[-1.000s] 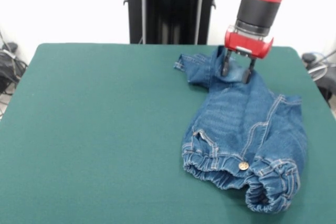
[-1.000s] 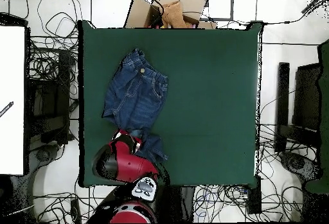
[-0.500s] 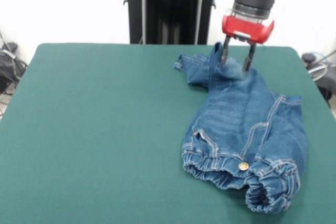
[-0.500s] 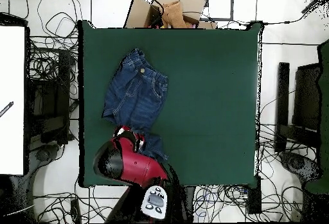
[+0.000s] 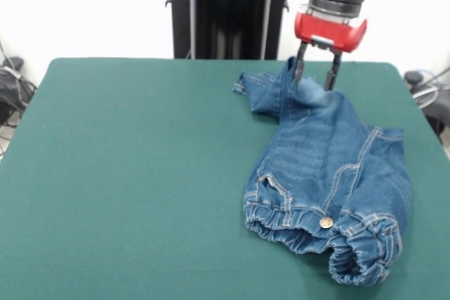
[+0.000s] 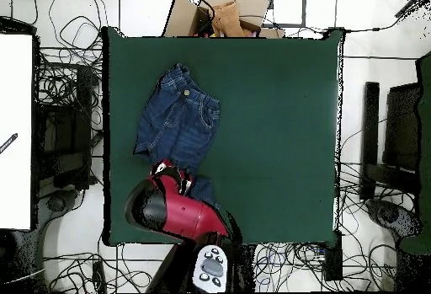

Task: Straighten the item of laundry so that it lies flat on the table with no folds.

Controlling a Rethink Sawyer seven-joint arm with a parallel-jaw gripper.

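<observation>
Tool (image 5: 314, 76) is hanging in the upper right of the front view, its two dark fingers (image 5: 299, 69) pointing down & spread apart w/ a clear gap between them, gripping nothing. Tips are sitting just above the jeans (image 5: 330, 173), at the crumpled leg end; can't tell if they're touching the denim. Red wrist block & black arm segment are rising out of frame above it.

Jeans are lying on the right side of the green tabletop (image 5: 126, 173) in the front view, not flat: leg end is bunching near the top w/ one cuff flopping out to the left, waistband is curling over itself at lower right. Brass button (image 5: 326, 222) is showing on the gathered waistband near the bottom edge.

In the overhead view the jeans (image 6: 178, 124) are sitting in the left part of the tabletop (image 6: 278, 122), waistband toward the top, leg end disappearing under the red arm (image 6: 172, 211) at lower left.
</observation>
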